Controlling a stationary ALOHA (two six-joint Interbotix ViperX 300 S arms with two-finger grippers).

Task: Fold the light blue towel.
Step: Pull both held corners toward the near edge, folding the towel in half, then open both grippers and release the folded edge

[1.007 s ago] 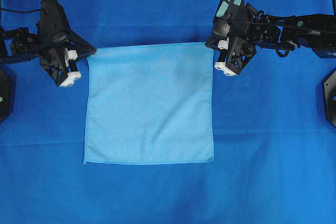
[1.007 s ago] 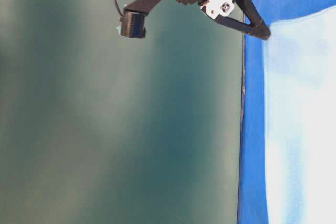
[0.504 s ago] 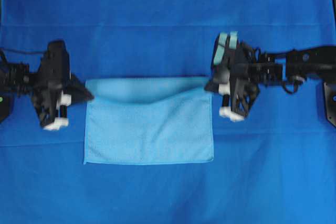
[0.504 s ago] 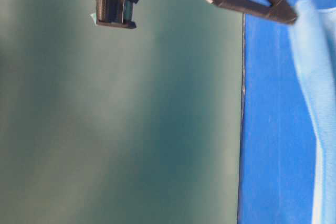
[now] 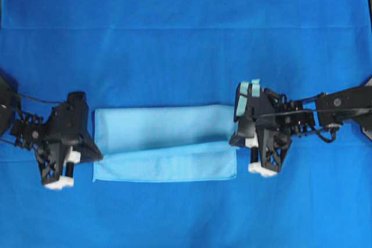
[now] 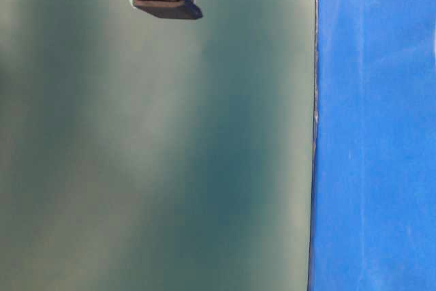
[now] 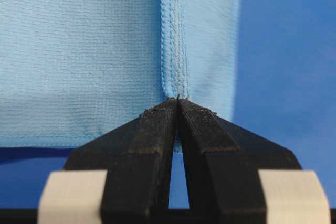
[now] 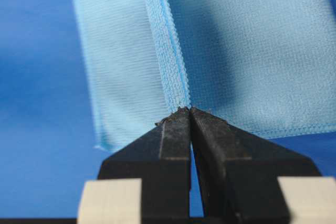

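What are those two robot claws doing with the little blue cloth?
They are folding it. The left gripper and the right gripper each pinch a corner of the light blue towel and hold its far edge over the near half. The top layer lies just short of the near edge, so a strip of the bottom layer shows. Everything sits on a big dark blue cloth.

the bench point(image 5: 186, 4) is covered from edge to edge by a deep royal-blue cloth point(image 5: 174, 50), faintly creased across the upper part and the lower middle of the overhead frame. directly on that cloth, just below the frame's centre, lies the light blue towel point(image 5: 165, 166), doubled over into a wide, short band with its lower strip flat against the cloth.
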